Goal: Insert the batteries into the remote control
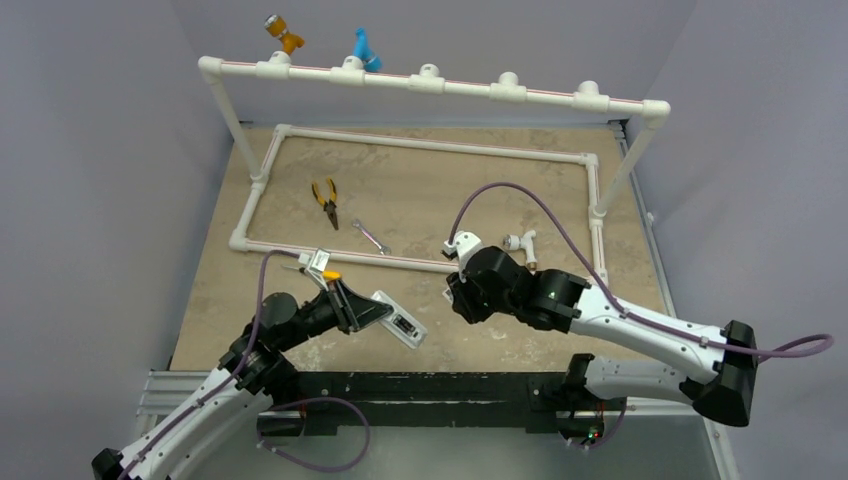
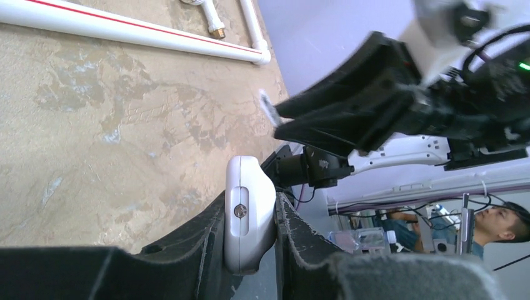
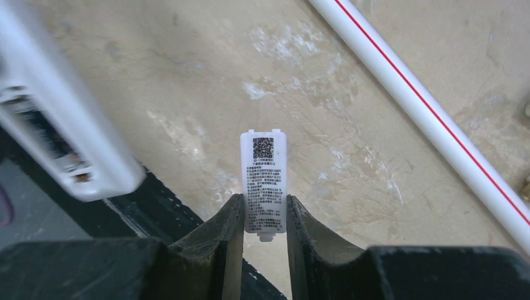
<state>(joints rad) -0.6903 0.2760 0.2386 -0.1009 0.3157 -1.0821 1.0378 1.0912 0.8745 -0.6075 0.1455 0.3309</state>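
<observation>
The left tool (image 2: 250, 200) is clamped on the slim white plastic remote control (image 2: 250, 181), held well above the mottled tan counter (image 3: 350, 75) near its front edge. Something dark shows in the remote's recessed back, but I cannot make it out. Close beside it, the right tool (image 3: 264, 215) pinches a small flat white cover piece (image 3: 264, 169) with a printed label. Open counter lies beneath, bounded by a white plastic pipe frame (image 3: 425, 112).

Remote control (image 1: 399, 324): slim white handset clamped by its front and back faces in my left gripper (image 2: 250, 211), back upward, its compartment uncovered and dark; I cannot make out the contents.
</observation>
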